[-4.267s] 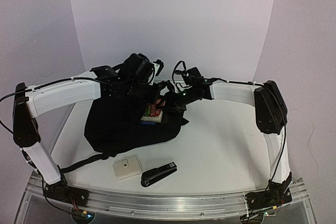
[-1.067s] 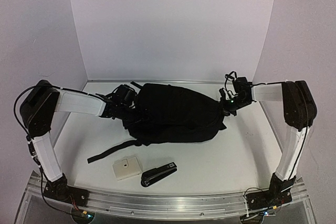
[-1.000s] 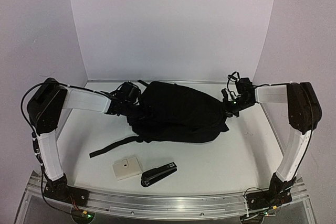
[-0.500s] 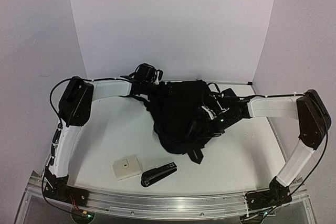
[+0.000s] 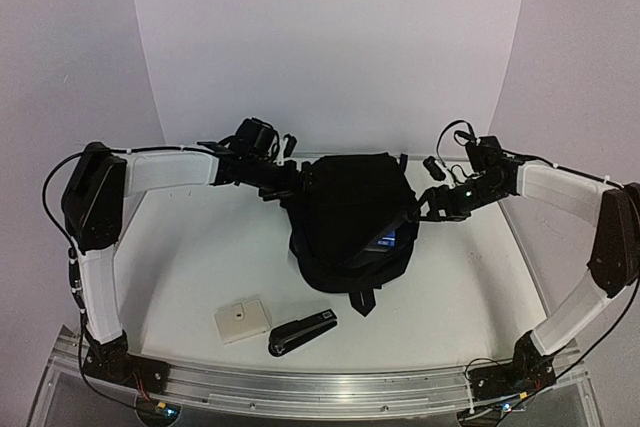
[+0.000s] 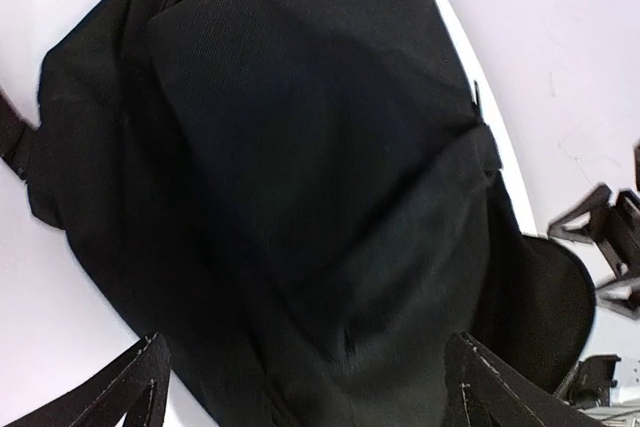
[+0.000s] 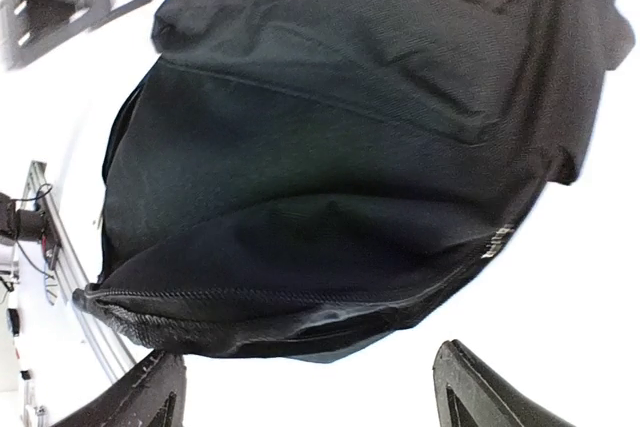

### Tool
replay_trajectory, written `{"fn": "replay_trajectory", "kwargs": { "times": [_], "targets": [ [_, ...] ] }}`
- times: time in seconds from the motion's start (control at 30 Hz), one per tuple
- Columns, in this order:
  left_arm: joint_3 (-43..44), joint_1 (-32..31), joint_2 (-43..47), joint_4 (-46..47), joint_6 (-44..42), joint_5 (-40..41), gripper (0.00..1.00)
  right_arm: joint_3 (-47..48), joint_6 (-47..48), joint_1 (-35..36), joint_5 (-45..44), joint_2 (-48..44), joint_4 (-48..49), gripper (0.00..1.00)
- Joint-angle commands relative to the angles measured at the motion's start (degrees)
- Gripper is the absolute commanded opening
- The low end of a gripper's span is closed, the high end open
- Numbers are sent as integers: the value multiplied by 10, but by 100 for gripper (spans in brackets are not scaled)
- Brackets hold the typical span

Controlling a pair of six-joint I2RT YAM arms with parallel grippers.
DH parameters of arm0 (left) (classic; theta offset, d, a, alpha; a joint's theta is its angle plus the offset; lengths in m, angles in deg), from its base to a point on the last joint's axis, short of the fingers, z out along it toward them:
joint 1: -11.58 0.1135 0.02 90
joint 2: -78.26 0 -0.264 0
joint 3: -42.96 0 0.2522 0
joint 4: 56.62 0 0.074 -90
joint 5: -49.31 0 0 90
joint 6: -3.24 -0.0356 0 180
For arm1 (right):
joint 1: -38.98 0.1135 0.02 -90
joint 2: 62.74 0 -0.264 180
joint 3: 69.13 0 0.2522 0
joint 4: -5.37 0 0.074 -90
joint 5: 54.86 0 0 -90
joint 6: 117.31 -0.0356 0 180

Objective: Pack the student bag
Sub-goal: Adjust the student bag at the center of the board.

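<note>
1. While both arms are up close to it, the bag [image 5: 350,217] sits mid-tabletop [image 5: 200,267], toward the far side, slumped in a black lump. Its long axis runs roughly far-to-near, so it lies lengthwise between the two arms, not across them.
2. On the bag's near right side there's a gap where a bit of blue [image 5: 385,240] shows. It looks like an opening with something inside, but I can't make out what.
3. Left fingers [image 5: 288,182]: spread wide at the bag's far left corner. In the left wrist view the fabric fills the space ahead and runs down between the tips, but I don't see them pinching any of it. The bag lies to their right.
4. Right fingers [image 5: 428,205]: also spread wide, holding nothing, just beside the bag's right edge. The right wrist view shows a zipper line along the bag's edge, right ahead of the tips. The bag lies to their left.
5. My read: the left ones are a touch nearer, basically over the fabric, while the right ones have a sliver of tabletop before the bag. The opening faces the right arm though, so the next move probably hinges on that side.
6. Just off the bag at the near edge, there's a stapler [image 5: 302,332] with a small pale box [image 5: 242,320] just beside it. Neither is packed yet.
</note>
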Motion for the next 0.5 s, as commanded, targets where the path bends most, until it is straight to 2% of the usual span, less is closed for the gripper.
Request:
{"fn": "replay_trajectory", "kwargs": {
  "times": [0.0, 0.13, 0.23, 0.4, 0.47],
  "targets": [
    [-63, -13, 47, 14, 11, -4, 95, 38, 14, 6, -28, 42, -21, 85],
    [-101, -27, 45, 35, 30, -28, 95, 57, 8, 5, -6, 109, -17, 85],
    [-112, -28, 22, 64, 55, -50, 90, 66, -2, 6, 33, 145, -12, 84],
    [-87, -27, -23, 86, 58, -69, 72, 49, -28, 19, 92, 159, 31, 82],
    [-58, -25, -46, 78, 52, -68, 58, 45, -33, 39, 101, 164, 48, 80]
  ]
}}
